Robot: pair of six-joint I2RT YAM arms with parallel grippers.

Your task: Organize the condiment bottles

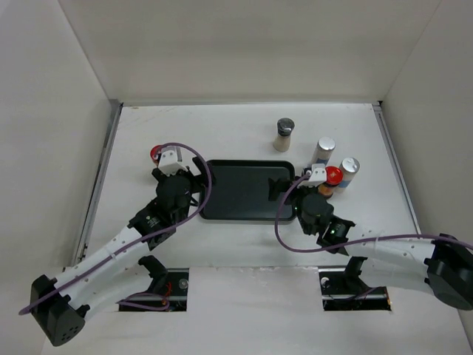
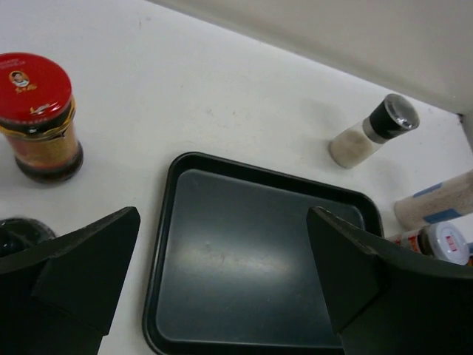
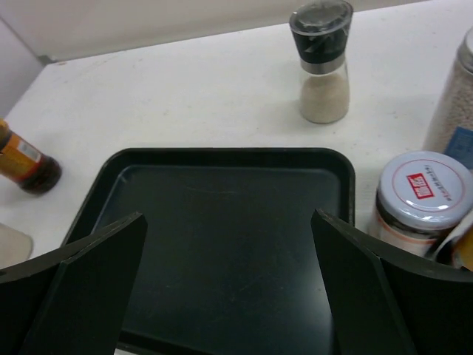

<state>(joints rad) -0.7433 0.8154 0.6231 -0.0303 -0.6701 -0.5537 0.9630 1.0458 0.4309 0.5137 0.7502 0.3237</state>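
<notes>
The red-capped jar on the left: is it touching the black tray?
Apart. The left wrist view shows a strip of bare white table between the red-capped jar and the rim of the black tray.

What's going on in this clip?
Nothing is being held yet. The left gripper and right gripper both hover open at opposite ends of the black tray, which holds nothing. The bottles stand on the table around it: a red-capped jar to its left, a dark-capped shaker behind it, and two silver-topped bottles plus a second red-capped jar at its right.
</notes>
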